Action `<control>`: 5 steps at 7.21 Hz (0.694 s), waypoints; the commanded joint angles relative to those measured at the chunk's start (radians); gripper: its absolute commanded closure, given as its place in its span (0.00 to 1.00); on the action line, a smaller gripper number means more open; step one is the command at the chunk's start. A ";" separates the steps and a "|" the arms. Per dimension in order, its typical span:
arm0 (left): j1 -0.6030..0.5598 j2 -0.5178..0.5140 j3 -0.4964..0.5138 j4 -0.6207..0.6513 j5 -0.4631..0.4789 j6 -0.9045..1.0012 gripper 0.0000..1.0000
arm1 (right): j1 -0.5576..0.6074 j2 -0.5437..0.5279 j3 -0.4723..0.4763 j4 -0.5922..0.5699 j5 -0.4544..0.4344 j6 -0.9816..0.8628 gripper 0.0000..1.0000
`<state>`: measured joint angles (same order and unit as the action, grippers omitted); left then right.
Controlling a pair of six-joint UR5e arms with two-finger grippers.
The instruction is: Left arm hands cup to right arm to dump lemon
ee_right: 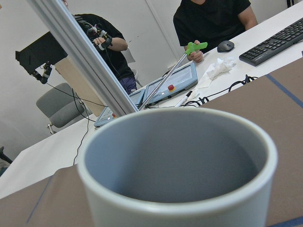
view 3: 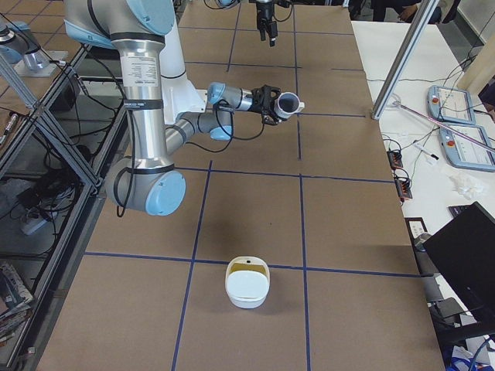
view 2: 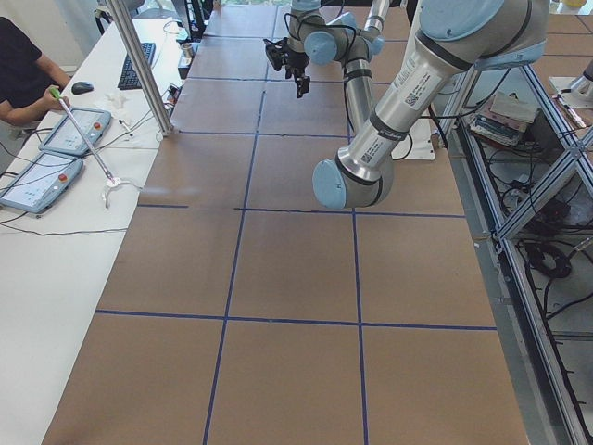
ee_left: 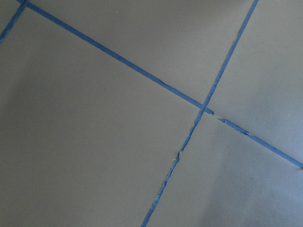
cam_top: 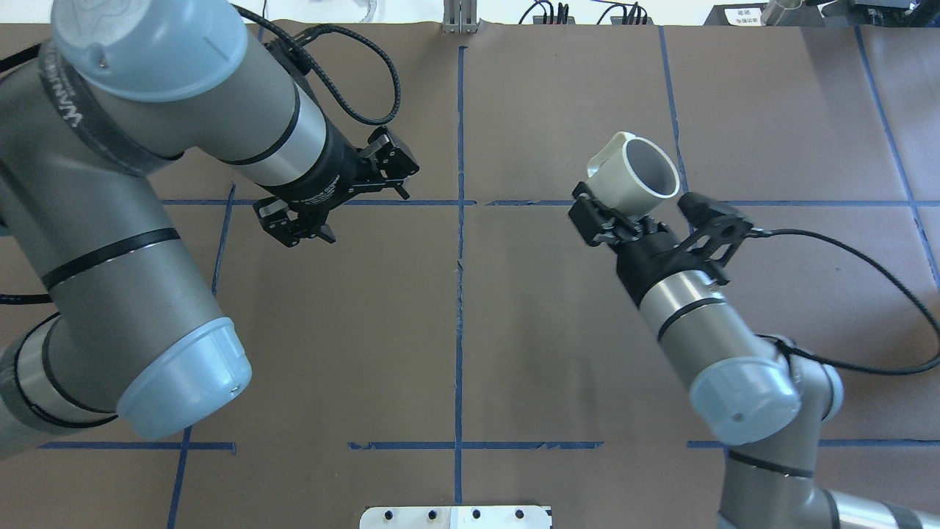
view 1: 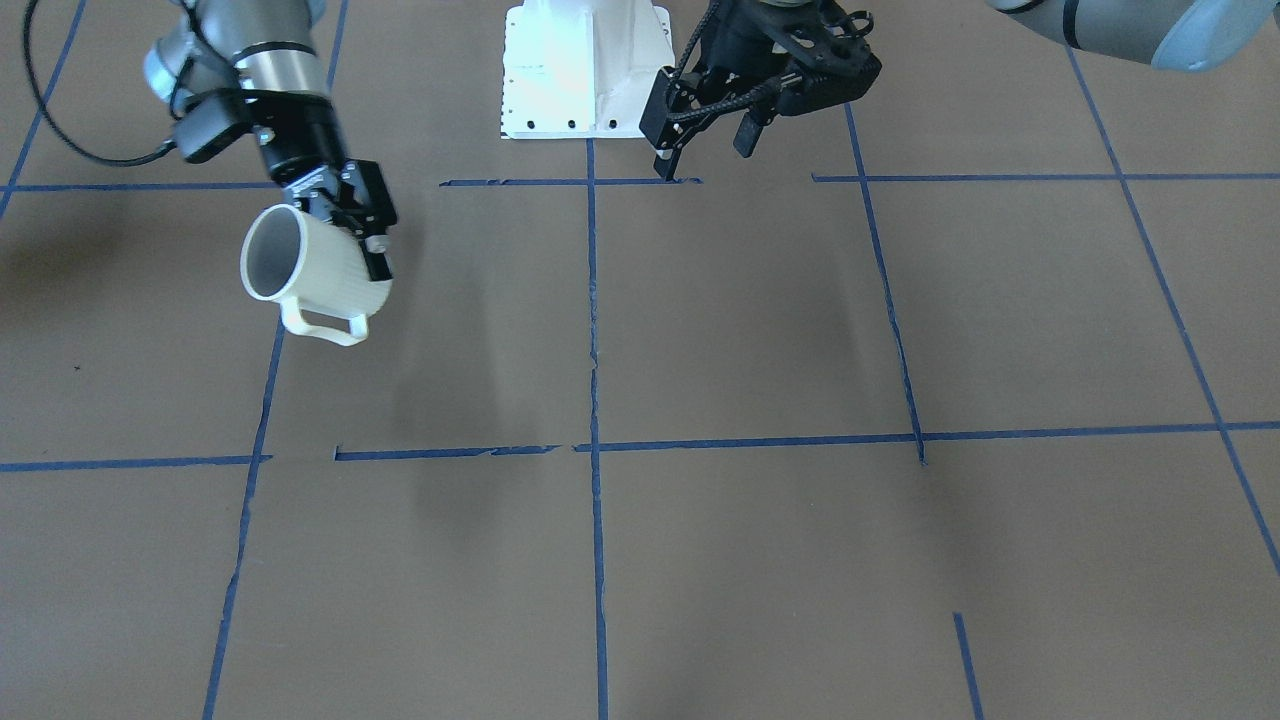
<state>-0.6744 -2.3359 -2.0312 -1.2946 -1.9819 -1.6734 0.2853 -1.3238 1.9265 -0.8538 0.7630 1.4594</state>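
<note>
My right gripper (view 1: 352, 228) is shut on the white cup (view 1: 312, 268) and holds it above the table, tipped towards its side with the handle underneath. The cup also shows in the overhead view (cam_top: 637, 176), in the exterior right view (view 3: 291, 101), and its grey inside fills the right wrist view (ee_right: 175, 165). No lemon shows in the part of the inside that I see, nor on the table. My left gripper (view 1: 706, 156), wrapped in braided cable, is open and empty near the robot's base, apart from the cup; it also shows in the overhead view (cam_top: 365, 214).
A white container with a yellow inside (view 3: 247, 283) stands on the table far out on the robot's right. The white base plate (view 1: 585, 70) is between the arms. Blue tape lines (ee_left: 203, 109) cross the brown table. Operators sit at the desk (view 2: 56, 176).
</note>
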 commanded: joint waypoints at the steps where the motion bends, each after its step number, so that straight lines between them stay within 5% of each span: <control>1: 0.027 -0.036 0.051 -0.074 0.046 -0.052 0.00 | -0.110 0.162 -0.073 -0.206 -0.156 -0.095 0.94; 2: 0.059 -0.058 0.054 -0.060 0.119 -0.052 0.00 | -0.153 0.199 -0.145 -0.237 -0.239 -0.111 0.92; 5: 0.068 -0.171 0.159 0.089 0.114 -0.048 0.02 | -0.202 0.256 -0.271 -0.237 -0.353 -0.135 0.93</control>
<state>-0.6083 -2.4448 -1.9161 -1.2948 -1.8690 -1.7233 0.0983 -1.0868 1.6962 -1.0885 0.4517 1.3425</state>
